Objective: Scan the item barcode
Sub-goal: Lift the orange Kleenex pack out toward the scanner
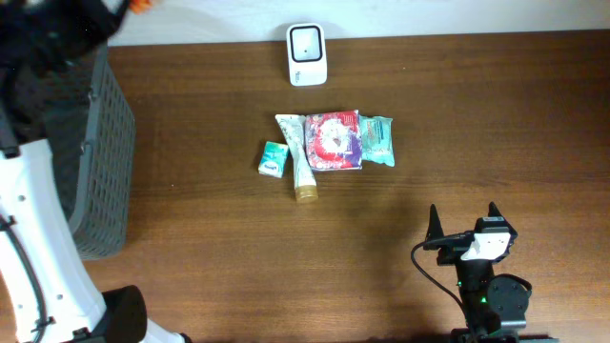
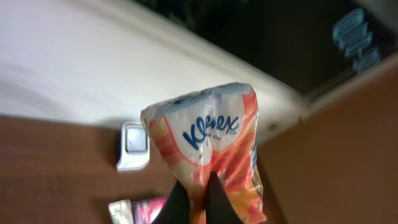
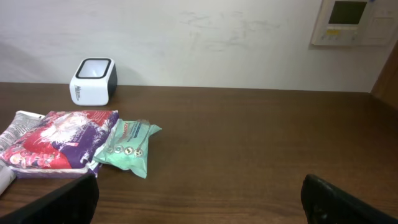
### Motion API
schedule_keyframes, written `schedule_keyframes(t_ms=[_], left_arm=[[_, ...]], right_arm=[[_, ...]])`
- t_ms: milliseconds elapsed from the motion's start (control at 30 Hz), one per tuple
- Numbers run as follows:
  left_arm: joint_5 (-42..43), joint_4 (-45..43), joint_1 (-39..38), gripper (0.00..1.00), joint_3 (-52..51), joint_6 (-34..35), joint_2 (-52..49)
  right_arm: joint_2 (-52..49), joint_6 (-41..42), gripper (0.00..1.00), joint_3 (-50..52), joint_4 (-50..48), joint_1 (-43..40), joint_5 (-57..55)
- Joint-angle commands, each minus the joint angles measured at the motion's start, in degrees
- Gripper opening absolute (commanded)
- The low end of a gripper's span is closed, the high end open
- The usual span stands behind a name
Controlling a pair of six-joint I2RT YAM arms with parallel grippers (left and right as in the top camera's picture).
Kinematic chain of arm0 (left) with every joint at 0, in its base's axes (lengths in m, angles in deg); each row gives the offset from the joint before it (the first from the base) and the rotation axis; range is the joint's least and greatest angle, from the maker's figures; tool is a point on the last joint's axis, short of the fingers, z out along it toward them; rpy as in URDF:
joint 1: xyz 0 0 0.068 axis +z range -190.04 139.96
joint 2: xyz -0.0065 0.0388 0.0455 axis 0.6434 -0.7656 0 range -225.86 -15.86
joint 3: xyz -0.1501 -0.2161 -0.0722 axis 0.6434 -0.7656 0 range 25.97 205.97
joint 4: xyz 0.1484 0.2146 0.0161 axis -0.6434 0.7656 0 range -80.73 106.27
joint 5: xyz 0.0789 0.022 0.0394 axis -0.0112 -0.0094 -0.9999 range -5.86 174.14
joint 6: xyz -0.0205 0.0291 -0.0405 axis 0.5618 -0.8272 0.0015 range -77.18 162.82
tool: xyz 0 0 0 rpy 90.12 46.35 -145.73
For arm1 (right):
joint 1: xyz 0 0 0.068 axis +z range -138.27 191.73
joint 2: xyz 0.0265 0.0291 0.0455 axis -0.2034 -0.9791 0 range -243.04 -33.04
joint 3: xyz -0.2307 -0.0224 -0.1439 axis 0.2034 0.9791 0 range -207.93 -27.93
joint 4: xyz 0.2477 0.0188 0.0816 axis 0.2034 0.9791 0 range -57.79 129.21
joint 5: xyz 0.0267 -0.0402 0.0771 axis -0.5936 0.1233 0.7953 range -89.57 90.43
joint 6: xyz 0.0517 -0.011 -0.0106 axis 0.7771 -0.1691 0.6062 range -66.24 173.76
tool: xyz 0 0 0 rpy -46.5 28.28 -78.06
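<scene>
Left wrist view: the left hand point(image 2: 198, 198) is clenched on a Kleenex pack point(image 2: 208, 134). Its two black fingers point(image 2: 177, 205) pinch the lower end of the orange-and-white wrapper, so the pack stands up before the camera with the blue logo facing the lens (the print runs at a tilt and is a little blurred). The pack is held in the air above the bench point(image 2: 50, 162), apart from everything lying on it. Behind it and to its left in this view sits the scanner point(image 2: 133, 146), a small white block with a window on its top face, close to the pale wall point(image 2: 74, 62).

From overhead, the scanner stands at the far edge of the bench. The other goods lie together in the middle. A teal box point(image 1: 274, 159) sits just beside a tube point(image 1: 304, 170), and the tube's upper end is tucked against a red pack point(image 1: 333, 140). Green wipes point(image 1: 376, 140) touch that pack's other side. A grey basket point(image 1: 100, 152) stands at the left edge.

The right hand point(image 1: 462, 214) is released, its jaws spread wide with nothing between them. It sits low at the near right of the bench, well apart from the goods. In the right wrist view its fingers point(image 3: 62, 202) show only at the lower corners.
</scene>
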Motion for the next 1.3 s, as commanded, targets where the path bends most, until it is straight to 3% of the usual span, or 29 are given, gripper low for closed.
schedule_keyframes(t_ms=[0,200,367,433,700,1067,1167,1233,1267], left_arm=[[-1.3,3.7,-5.5,0.00,0.3,-9.6,1.2],[-10.1,16.0,-13.8,0.00,0.2,-21.6,1.1],[-12.2,21.8,-16.0,0.00,-0.1,-28.5,-0.3],[-22.1,26.2,-18.4,0.00,-0.1,-28.5,-3.7],[-37.2,30.9,-21.4,0.00,-0.2,-24.9,-20.9],[-37.0,30.8,-21.5,0.01,-0.2,-25.0,-42.1],[-37.0,31.1,-21.5,0.25,-0.2,-25.0,-43.3],[-37.0,31.6,-21.5,0.56,-0.2,-25.0,-43.3],[-37.0,31.9,-21.5,0.58,-0.2,-25.0,-43.3]], right_arm=[[0.4,0.3,0.99,0.5,0.2,-0.4,-0.5],[0.4,0.3,0.99,0.5,0.2,-0.4,-0.5],[0.4,0.3,0.99,0.5,0.2,-0.4,-0.5],[0.4,0.3,0.99,0.5,0.2,-0.4,-0.5],[0.4,0.3,0.99,0.5,0.2,-0.4,-0.5],[0.4,0.3,0.99,0.5,0.2,-0.4,-0.5],[0.4,0.3,0.99,0.5,0.2,-0.4,-0.5],[0.4,0.3,0.99,0.5,0.2,-0.4,-0.5],[0.4,0.3,0.99,0.5,0.2,-0.4,-0.5]])
